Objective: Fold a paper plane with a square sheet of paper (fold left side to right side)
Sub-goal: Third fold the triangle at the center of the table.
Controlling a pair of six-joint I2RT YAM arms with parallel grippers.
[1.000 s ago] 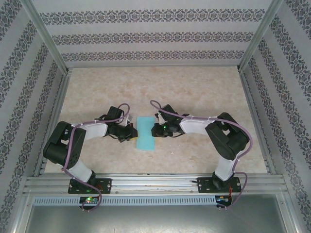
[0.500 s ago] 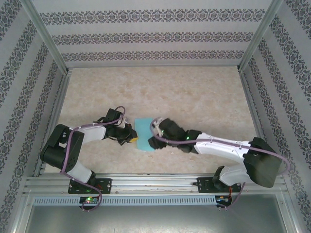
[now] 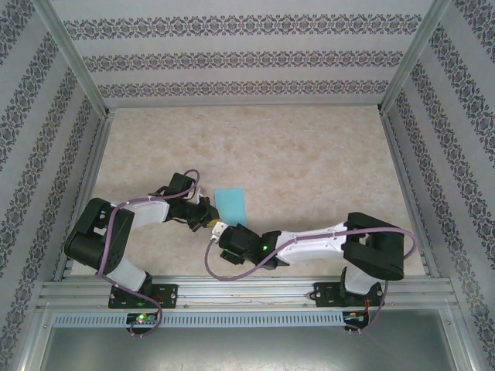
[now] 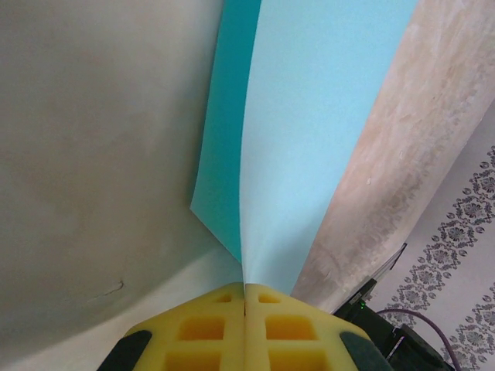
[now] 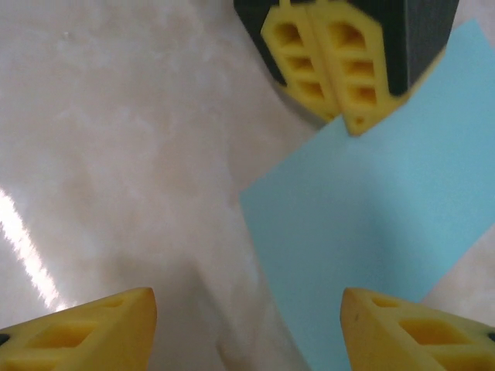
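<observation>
moved since earlier: right arm has swung back off the sheet toward the near edge of the table (image 3: 309, 154), and its fingers have spread.
right fingers (image 5: 100, 328): open, holding nothing, over bare table just off the sheet's near corner.
left fingers (image 4: 232, 305): closed tight on the left edge of the square sheet of paper (image 4: 309, 116), pinching both layers.
sheet position: mid-table between the two wrists, lying as a narrow strip, already doubled over.
layers: two, meeting at the pinch and splaying apart beyond it. the paler upper one lifts off the darker lower one.
why held so: judged, the left pinch anchors the sheet so it cannot slide or spring open while the right lets go and repositions.
task stage: judged, half-fold made, crease not yet pressed flat.
risk: upper layer may spring up if the pinch is released early.
</observation>
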